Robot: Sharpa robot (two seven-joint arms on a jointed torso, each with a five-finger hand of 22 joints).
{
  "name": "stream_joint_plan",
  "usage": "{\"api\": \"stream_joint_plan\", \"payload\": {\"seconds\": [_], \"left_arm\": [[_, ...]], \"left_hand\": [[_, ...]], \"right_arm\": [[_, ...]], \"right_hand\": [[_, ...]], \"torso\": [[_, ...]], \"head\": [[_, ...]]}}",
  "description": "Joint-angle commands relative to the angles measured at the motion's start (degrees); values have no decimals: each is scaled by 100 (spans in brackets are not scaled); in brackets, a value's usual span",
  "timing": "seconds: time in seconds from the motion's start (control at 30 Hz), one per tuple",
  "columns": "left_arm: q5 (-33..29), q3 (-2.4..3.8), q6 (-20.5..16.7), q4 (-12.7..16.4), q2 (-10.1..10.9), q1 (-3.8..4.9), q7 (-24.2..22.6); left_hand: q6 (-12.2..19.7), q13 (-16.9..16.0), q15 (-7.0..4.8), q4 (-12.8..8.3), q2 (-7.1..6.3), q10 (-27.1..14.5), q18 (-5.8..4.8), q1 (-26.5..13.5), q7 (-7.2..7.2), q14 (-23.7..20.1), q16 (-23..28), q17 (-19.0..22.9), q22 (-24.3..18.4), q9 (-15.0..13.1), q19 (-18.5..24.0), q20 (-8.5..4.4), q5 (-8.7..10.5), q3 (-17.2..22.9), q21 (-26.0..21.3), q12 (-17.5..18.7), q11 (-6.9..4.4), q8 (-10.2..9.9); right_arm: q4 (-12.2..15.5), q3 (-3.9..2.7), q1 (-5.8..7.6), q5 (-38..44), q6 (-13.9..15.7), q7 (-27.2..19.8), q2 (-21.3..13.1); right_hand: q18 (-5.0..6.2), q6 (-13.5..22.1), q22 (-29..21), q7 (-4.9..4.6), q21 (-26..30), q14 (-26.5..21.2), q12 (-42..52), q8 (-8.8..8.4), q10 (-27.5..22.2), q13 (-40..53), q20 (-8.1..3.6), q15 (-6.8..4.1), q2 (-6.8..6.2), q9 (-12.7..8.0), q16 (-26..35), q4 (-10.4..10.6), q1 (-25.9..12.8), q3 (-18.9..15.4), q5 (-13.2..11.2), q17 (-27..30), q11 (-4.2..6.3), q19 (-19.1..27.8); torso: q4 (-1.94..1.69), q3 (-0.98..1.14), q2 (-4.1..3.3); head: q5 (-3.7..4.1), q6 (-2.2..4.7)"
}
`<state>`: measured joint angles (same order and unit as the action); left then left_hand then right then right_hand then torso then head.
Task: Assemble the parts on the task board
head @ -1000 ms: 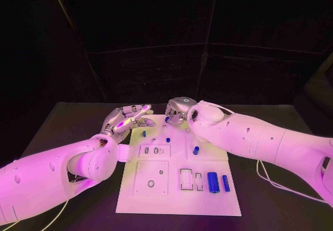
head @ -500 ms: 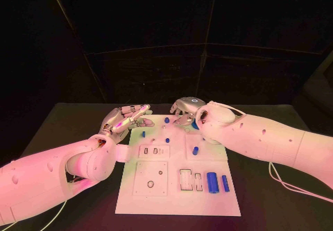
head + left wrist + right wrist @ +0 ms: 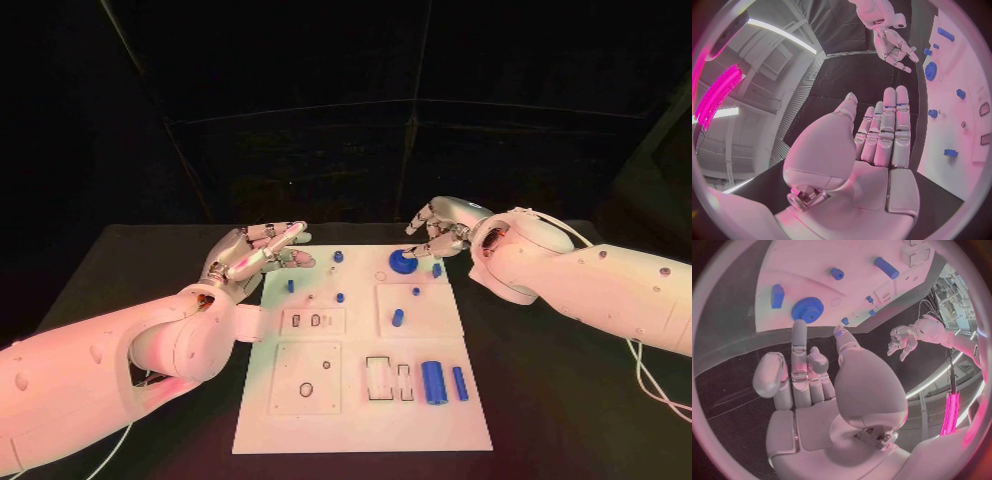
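The white task board (image 3: 361, 425) lies in the middle of the black table. A blue gear (image 3: 402, 261) sits near its far edge, flanked by small blue pegs (image 3: 339, 256) and a blue block (image 3: 436, 269). My right hand (image 3: 440, 225) hovers over the board's far edge by the gear with its fingers apart, holding nothing. In the right wrist view its fingertips (image 3: 799, 327) stop short of the gear (image 3: 807, 309). My left hand (image 3: 260, 250) hangs by the far left corner, flat and empty. A short blue cylinder (image 3: 397, 318) lies mid-board. Two longer cylinders (image 3: 434, 381) lie near the front right.
Rectangular slots (image 3: 381, 377) and round holes (image 3: 306, 388) are cut into the board's near half. Black table surface (image 3: 577, 400) extends to both sides of the board. A white cable (image 3: 652, 385) trails under my right arm.
My right hand has drawn back to the right along the board's far edge, and the blue gear now lies uncovered. The left hand has hardly moved.
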<state>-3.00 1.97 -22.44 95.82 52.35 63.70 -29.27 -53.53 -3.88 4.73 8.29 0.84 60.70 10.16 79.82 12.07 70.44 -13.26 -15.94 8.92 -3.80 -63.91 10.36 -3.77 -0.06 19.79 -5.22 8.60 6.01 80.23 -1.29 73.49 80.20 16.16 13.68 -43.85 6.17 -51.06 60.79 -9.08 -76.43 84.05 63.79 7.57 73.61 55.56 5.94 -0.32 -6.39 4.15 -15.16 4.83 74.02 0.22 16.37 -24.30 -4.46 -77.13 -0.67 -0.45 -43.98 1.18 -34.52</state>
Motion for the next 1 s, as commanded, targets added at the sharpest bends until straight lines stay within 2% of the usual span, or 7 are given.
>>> {"api": "stream_joint_plan", "payload": {"seconds": [0.03, 0.13, 0.27, 0.43, 0.53, 0.8, 1.0], "left_arm": [[28, 6, 108, -12, -18, 11, -20], [28, 6, 113, -30, -30, 11, -17], [28, 6, 119, -54, -49, 11, -13], [28, 6, 124, -86, -72, 11, -8], [28, 5, 125, -107, -83, 11, -4], [28, 5, 127, -130, -91, 11, 0], [28, 5, 131, -140, -100, 11, 3]], "left_hand": [[13, 7, -5, -45, 46, -39, 23, 1, -4, 17, -5, -10, 5, 4, -31, 16, -21, -2, 26, 27, 1, -36], [13, 7, -5, -45, 46, -39, 23, 1, -4, 17, -5, -10, 5, 4, -31, 16, -21, -2, 26, 27, 1, -36], [13, 7, -5, -45, 46, -39, 23, 1, -4, 17, -5, -10, 5, 4, -31, 16, -21, -2, 26, 27, 1, -36], [12, 7, -5, -46, 47, -38, 23, 2, -5, 17, -5, -10, 5, 4, -31, 16, -21, -2, 26, 27, 1, -36], [7, 6, -5, -51, 51, -33, 23, 5, -9, 15, -3, -17, 6, 2, -29, 16, -22, -1, 28, 27, -1, -36], [2, 5, -7, -62, 58, -28, 23, 15, -11, 12, 0, -27, 7, 2, -27, 15, -23, 4, 30, 29, -3, -37], [0, 4, -8, -70, 62, -25, 23, 23, -12, 11, 1, -34, 8, 1, -25, 14, -23, 8, 32, 31, -5, -38]], "right_arm": [[-13, -9, 10, -451, -266, 293, -25], [-102, -11, 10, -455, -350, 341, 10], [-258, -12, 10, -407, -462, 369, 136], [-439, -11, 8, -218, -604, 389, 320], [-524, -10, 7, -129, -728, 383, 415], [-580, -8, 5, -23, -919, 396, 487], [-657, -7, 4, 44, -1045, 456, 545]], "right_hand": [[-88, 110, 215, -34, -128, 104, 679, 56, 62, 782, -2, 37, -8, -8, 36, 246, 162, -155, -40, -22, -11, -78], [-111, 157, 330, -52, -193, 106, 907, 78, 175, 1069, 10, 37, -3, -11, 47, 331, 251, -190, -46, -32, -16, -123], [-125, 220, 417, -69, -245, 110, 1050, 93, 235, 1250, 17, 45, 18, -16, 57, 387, 370, -206, -50, -43, -23, -154], [-137, 264, 486, -76, -288, 111, 1177, 115, 302, 1419, 22, 49, 51, -16, 70, 367, 557, -183, -65, -54, -27, -175], [-140, 250, 512, -71, -305, 111, 1269, 148, 366, 1545, 21, 46, 80, -10, 78, 341, 655, -162, -85, -59, -24, -180], [-149, 224, 563, -63, -333, 111, 1440, 184, 504, 1770, 19, 43, 117, -5, 87, 320, 722, -148, -120, -66, -19, -196], [-159, 216, 615, -63, -360, 111, 1517, 199, 566, 1870, 18, 41, 146, -5, 92, 305, 756, -137, -122, -69, -18, -217]], "torso": [[24, 12, 6], [24, 17, -2], [6, 1, -3], [-5, 6, -8], [-3, -4, -2], [12, -6, 2], [0, -7, -1]], "head": [[13, 10], [13, 11], [44, 4], [46, -13], [35, -32], [44, -39], [56, -54]]}}
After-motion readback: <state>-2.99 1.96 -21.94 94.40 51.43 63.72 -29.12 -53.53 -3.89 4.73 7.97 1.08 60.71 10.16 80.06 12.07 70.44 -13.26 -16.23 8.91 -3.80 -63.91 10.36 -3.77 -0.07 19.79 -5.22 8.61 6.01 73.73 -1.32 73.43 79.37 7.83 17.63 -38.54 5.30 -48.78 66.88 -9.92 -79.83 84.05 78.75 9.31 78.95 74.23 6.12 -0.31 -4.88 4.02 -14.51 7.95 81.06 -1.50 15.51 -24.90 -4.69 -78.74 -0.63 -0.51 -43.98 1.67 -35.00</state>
